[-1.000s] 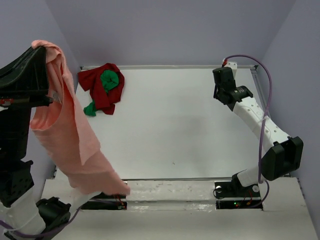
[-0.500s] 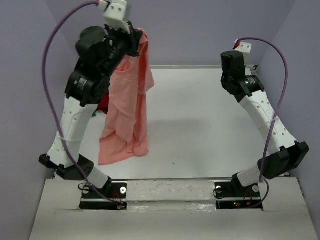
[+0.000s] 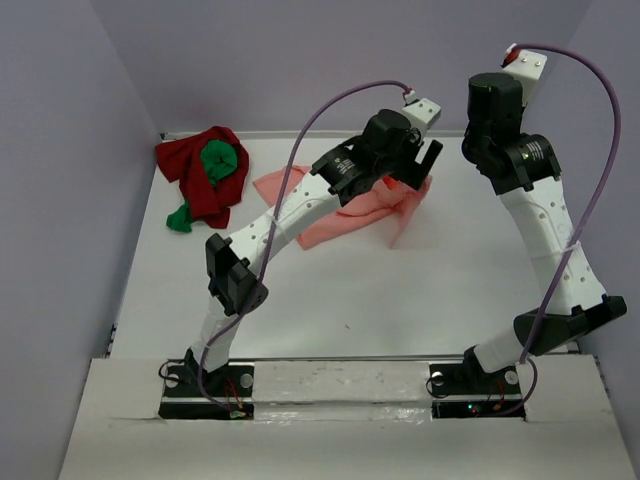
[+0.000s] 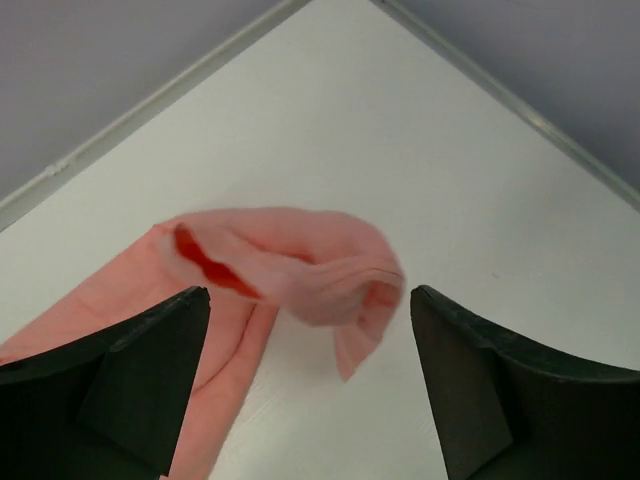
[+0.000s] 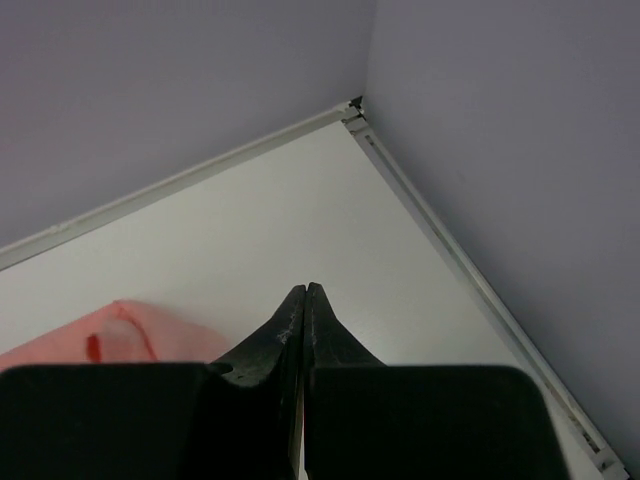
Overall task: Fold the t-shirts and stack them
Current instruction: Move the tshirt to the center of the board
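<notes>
Hovering over the pink shirt point(image 3: 330, 228), the left gripper point(image 4: 308, 292) has its fingers spread wide and holds nothing. The shirt lies crumpled at the back middle of the table point(image 3: 400, 290). The red shirt point(image 3: 195, 170) and green shirt point(image 3: 220, 160) sit bunched in the table's back left corner. The right gripper point(image 5: 303, 290) is pressed together and empty. The cloth looks soft and floppy, so I would grab a hem corner.

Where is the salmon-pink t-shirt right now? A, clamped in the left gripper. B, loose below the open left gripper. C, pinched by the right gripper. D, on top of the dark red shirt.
B: the left wrist view shows the salmon-pink t-shirt lying free beneath the left gripper, whose fingers stand wide apart.
</notes>
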`<control>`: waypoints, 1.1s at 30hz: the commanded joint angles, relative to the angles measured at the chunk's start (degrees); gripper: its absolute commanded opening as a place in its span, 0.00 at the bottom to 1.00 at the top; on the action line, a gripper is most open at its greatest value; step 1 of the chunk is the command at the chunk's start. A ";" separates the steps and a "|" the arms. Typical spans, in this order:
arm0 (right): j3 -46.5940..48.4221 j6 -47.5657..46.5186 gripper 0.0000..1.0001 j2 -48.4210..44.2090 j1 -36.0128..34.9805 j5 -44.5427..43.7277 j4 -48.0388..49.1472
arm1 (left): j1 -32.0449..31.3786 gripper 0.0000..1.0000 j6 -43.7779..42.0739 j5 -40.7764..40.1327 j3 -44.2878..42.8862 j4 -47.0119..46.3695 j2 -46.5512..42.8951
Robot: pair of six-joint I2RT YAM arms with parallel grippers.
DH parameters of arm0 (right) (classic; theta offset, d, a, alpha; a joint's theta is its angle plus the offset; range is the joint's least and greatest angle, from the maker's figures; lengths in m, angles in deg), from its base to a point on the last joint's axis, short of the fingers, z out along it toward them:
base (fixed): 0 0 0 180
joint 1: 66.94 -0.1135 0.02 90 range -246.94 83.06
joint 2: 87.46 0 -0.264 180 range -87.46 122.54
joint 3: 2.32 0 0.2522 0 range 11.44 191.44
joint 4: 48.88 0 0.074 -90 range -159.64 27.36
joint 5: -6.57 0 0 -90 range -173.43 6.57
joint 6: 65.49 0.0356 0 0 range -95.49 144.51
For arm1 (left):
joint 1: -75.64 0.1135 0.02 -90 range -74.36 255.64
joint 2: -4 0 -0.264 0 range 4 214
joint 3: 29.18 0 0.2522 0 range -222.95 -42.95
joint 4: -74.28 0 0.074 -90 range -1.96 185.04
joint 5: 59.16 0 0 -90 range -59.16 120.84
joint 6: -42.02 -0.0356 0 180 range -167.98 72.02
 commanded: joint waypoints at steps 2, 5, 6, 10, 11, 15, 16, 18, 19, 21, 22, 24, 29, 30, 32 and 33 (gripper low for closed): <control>0.61 -1.76 0.00 -1.77 0.30 -2.93 -1.66 | 3.88 0.99 3.63 -8.23 3.14 -5.93 -6.91; -0.97 -1.41 0.00 -2.30 0.30 -2.23 -1.14 | 6.26 0.99 2.32 -14.63 3.41 -5.58 -9.20; -1.85 -1.41 0.00 -2.30 0.30 -1.71 -1.05 | 7.40 0.99 3.36 -15.25 1.58 -3.23 -9.38; -3.34 -1.76 0.00 -1.60 0.30 1.37 -0.96 | 12.67 0.99 5.74 -18.76 2.17 1.18 -11.04; -4.31 -1.50 0.00 -1.34 0.30 2.59 -0.87 | 13.73 0.99 5.92 -19.64 3.57 1.54 -11.75; -9.31 -1.67 0.00 -0.37 0.30 7.16 1.39 | 15.05 0.99 7.41 -22.11 17.09 -0.56 -16.58; -10.63 -2.28 0.00 0.07 0.30 10.31 2.37 | 15.32 0.99 8.63 -21.76 23.91 -3.35 -19.28; -13.35 -1.76 0.05 1.21 0.30 14.10 3.25 | 17.24 0.99 9.96 -19.22 29.57 -6.35 -21.59; -14.06 -2.11 0.12 2.95 0.30 19.69 3.61 | 18.04 0.99 10.75 -17.73 33.34 -6.89 -22.82; -15.30 -2.11 0.48 5.42 0.30 24.29 4.22 | 19.70 0.99 11.98 -16.22 35.13 -6.46 -22.83; -15.22 -2.37 0.53 6.74 0.30 29.10 4.31 | 20.06 0.99 11.98 -16.57 35.22 -6.20 -22.74; -14.78 -2.72 0.66 10.69 0.30 33.43 4.66 | 20.76 0.99 12.60 -16.58 34.96 -5.23 -22.30; -6.81 -4.91 0.47 20.44 -1.10 42.57 1.78 | 23.40 0.99 14.53 -15.16 32.33 -4.17 -19.67; -5.04 -5.44 0.50 21.94 -1.11 43.47 0.98 | 23.58 0.99 14.88 -15.51 30.58 -3.04 -19.05; 0.57 -6.59 0.51 24.84 -2.59 45.05 -2.52 | 24.37 0.99 16.11 -15.87 28.64 -1.46 -16.42; 2.52 -6.77 0.51 27.47 -2.60 45.14 -3.41 | 24.55 0.99 16.55 -15.70 28.02 -0.93 -15.80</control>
